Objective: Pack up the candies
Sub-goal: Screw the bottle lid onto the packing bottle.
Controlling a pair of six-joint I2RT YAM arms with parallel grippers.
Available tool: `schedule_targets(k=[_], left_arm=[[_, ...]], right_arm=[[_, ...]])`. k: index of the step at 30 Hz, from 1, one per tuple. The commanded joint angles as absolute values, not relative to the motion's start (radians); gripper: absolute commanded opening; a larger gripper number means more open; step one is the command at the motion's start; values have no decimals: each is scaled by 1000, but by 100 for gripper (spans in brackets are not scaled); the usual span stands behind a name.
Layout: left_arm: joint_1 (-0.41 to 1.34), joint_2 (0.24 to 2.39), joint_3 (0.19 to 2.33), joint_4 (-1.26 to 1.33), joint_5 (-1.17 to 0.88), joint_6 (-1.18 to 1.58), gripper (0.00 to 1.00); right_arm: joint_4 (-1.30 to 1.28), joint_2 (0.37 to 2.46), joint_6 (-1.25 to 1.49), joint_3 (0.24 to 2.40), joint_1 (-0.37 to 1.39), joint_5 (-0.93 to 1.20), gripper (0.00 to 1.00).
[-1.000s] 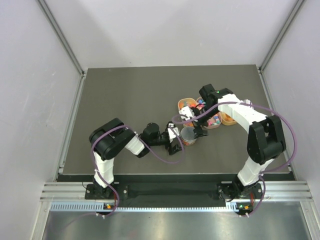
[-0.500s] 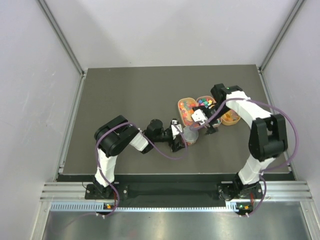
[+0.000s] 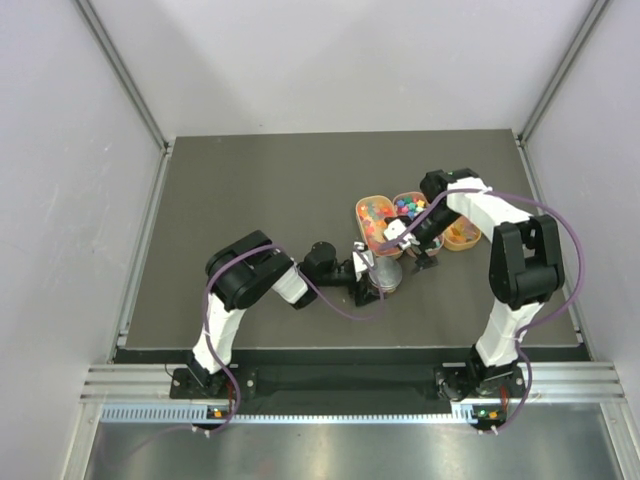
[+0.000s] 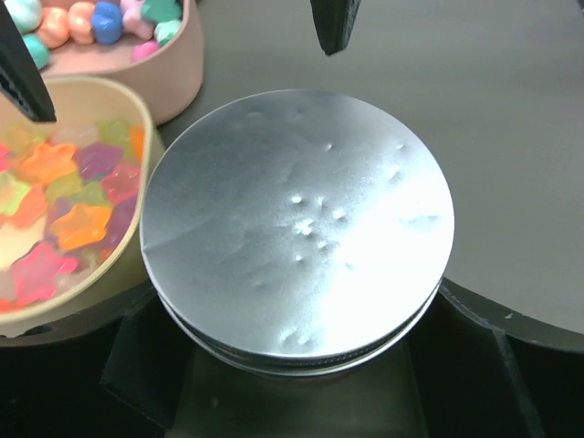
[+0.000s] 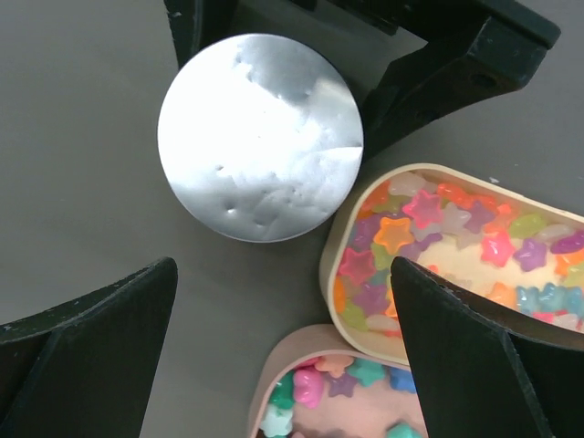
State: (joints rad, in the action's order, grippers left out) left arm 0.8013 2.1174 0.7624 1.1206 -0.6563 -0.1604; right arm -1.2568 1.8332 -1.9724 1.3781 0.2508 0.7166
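A round jar with a silver lid [image 4: 297, 224] stands on the dark mat, also seen in the top view [image 3: 384, 271] and the right wrist view [image 5: 260, 137]. My left gripper [image 3: 372, 272] has its black fingers [image 5: 429, 78] on both sides of the jar body and grips it. Star-shaped candies [image 5: 429, 237] fill a tan oval tray [image 5: 330, 274] beside the jar. More candies [image 5: 315, 388] lie in a pinkish tray [image 5: 274, 374]. Both trays show in the top view [image 3: 375, 213]. My right gripper [image 5: 292, 365] is open and empty, hovering above the trays just behind the jar [image 3: 415, 238].
A third oval tray with orange contents [image 3: 460, 236] lies at the right of the other two. The dark mat [image 3: 250, 190] is bounded by white walls on the left, back and right. My right gripper's fingertips [image 4: 333, 23] show at the top of the left wrist view.
My right gripper has drawn back from over the jar toward the trays. The jar still shows its silver lid. My left arm has stretched slightly right.
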Motion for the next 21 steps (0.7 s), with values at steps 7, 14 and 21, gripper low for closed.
schedule_targets(k=[7, 14, 21], left_arm=[[822, 2140, 727, 1089, -652, -170, 72], [827, 2138, 695, 1085, -660, -198, 71], [827, 2144, 703, 1065, -657, -216, 71]], right_arm=[[-1345, 1763, -2253, 1374, 233, 768, 100], [-1407, 1821, -2361, 1385, 253, 798, 100], [-1405, 1881, -2410, 1413, 311, 830, 100]])
